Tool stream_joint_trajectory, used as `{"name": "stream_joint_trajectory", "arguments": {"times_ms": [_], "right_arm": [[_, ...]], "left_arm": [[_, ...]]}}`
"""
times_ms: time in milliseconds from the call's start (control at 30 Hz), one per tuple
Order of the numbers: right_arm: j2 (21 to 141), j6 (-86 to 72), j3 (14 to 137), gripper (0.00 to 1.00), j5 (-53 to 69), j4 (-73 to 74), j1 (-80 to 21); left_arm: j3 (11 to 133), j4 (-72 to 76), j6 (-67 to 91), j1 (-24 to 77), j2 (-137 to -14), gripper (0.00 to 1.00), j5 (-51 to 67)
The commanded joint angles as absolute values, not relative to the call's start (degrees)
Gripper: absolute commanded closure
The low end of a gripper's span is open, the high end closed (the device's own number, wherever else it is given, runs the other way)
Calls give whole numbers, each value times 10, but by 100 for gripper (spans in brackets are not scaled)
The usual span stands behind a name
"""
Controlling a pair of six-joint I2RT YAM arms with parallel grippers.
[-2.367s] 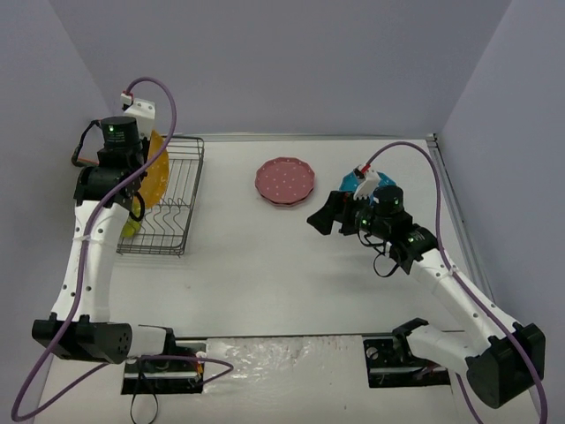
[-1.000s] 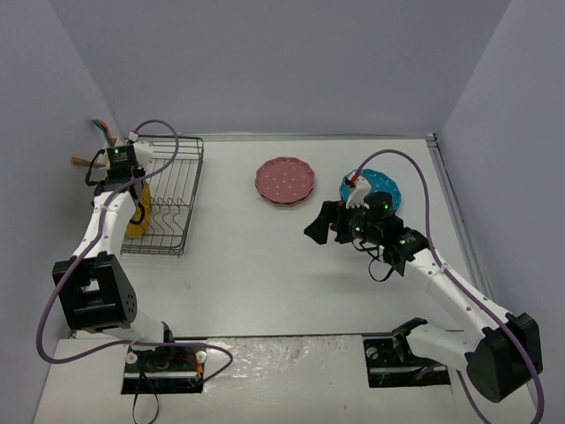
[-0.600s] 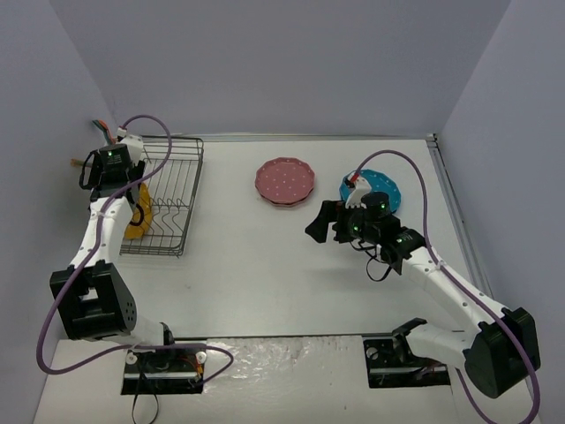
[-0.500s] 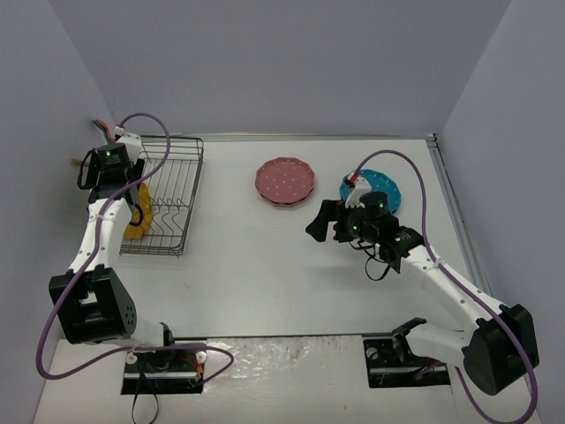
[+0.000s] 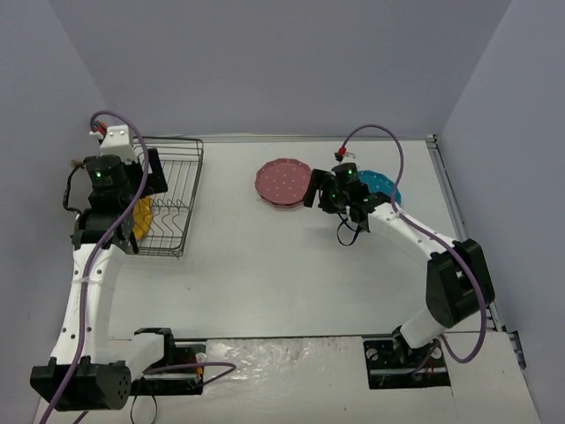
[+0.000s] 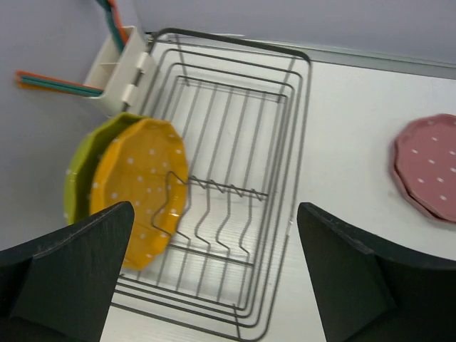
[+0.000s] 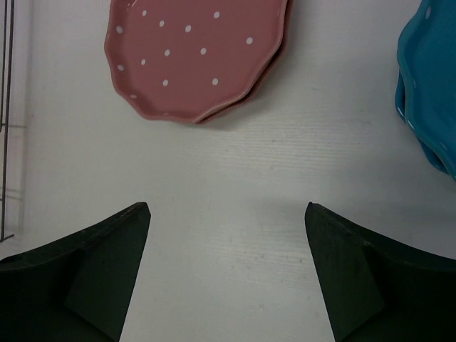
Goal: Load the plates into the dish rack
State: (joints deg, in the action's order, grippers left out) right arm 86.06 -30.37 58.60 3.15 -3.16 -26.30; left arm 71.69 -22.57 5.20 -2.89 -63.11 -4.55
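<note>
Over at the left edge we've got the dish rack (image 6: 292,157) holding an orange-yellow plate (image 6: 139,178) and a lime plate (image 6: 77,182) on edge. The left gripper (image 6: 215,208) hangs above it, fingers spread. The right gripper (image 7: 226,208), fingers spread too, hovers near the pink plates (image 7: 192,50), with the turquoise plate (image 7: 431,92) beside them.

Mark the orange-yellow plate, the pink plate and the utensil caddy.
orange-yellow plate (image 6: 134,178), left wrist view, dotted face.
pink plate (image 7: 196,50), right wrist view, dotted centre.
utensil caddy (image 6: 115,80), left wrist view, white side wall.
</note>
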Motion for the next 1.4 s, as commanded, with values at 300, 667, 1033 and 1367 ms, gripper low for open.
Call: {"name": "stream_joint_trajectory", "arguments": {"times_ms": [300,667,1033,1367], "right_arm": [[1073,-384,805,34,-158,-19,-263],[1198,-416,889,48,-163,-14,-263],[1191,-417,866,91,-168,-11,-263],[1134,-408,861,100,-166,-3,-263]], "left_arm": [[562,-164,111,52,-555,3,28],[558,-176,107,64,-553,3,21],[558,-176,109,67,-557,3,23],[558,-178,108,67,-555,3,21]]}}
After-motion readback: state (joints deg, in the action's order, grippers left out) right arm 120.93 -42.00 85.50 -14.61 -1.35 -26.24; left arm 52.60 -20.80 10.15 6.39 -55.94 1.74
